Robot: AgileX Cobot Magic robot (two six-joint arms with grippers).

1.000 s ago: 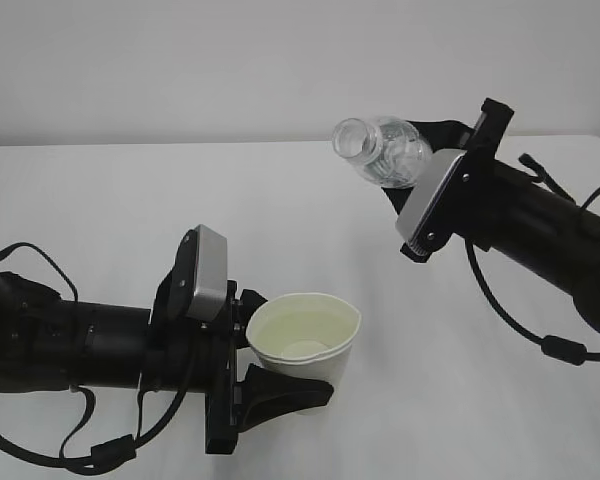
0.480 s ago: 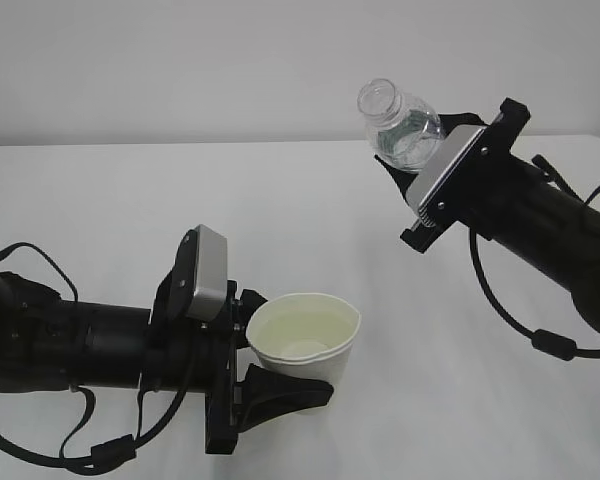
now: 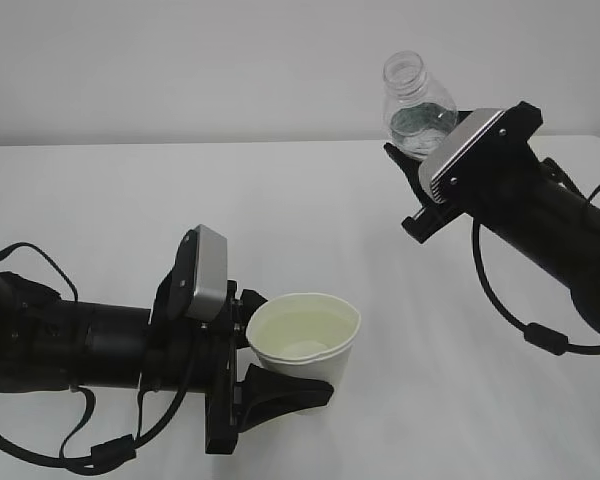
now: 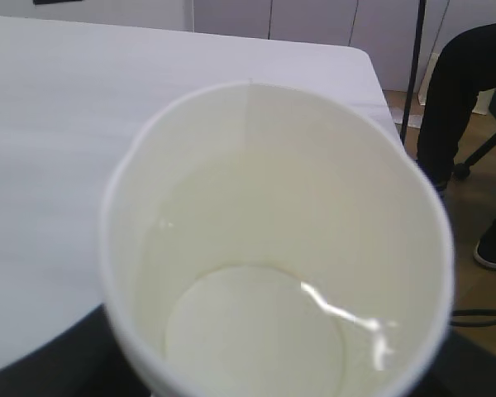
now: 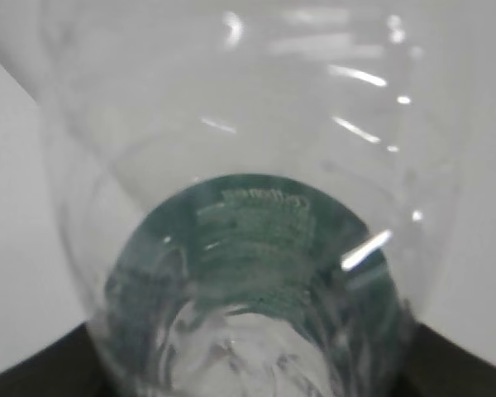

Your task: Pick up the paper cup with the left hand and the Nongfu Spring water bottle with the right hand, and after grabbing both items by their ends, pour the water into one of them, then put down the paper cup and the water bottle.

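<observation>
The white paper cup (image 3: 305, 350) stands upright just above the table at the lower middle, and my left gripper (image 3: 272, 356) is shut on its lower side. Water (image 4: 256, 331) lies in its cream inside, with a bright glint, and the cup (image 4: 273, 190) fills the left wrist view. At the upper right my right gripper (image 3: 427, 142) is shut on the base end of the Nongfu Spring water bottle (image 3: 418, 105). The bottle is held high and almost upright, open neck up. In the right wrist view the clear bottle (image 5: 248, 149) shows its green label (image 5: 256, 231). How much water it holds is unclear.
The white table (image 3: 130, 200) runs back to a pale wall. Cables hang from both black arms. In the left wrist view the table's far edge (image 4: 372, 74) drops to a floor where a dark-clothed person's leg (image 4: 467, 91) and a chair base stand.
My right gripper has swung the bottle from tilted mouth-left to almost upright, and moved it up and to the right. The left gripper and cup have stayed still.
</observation>
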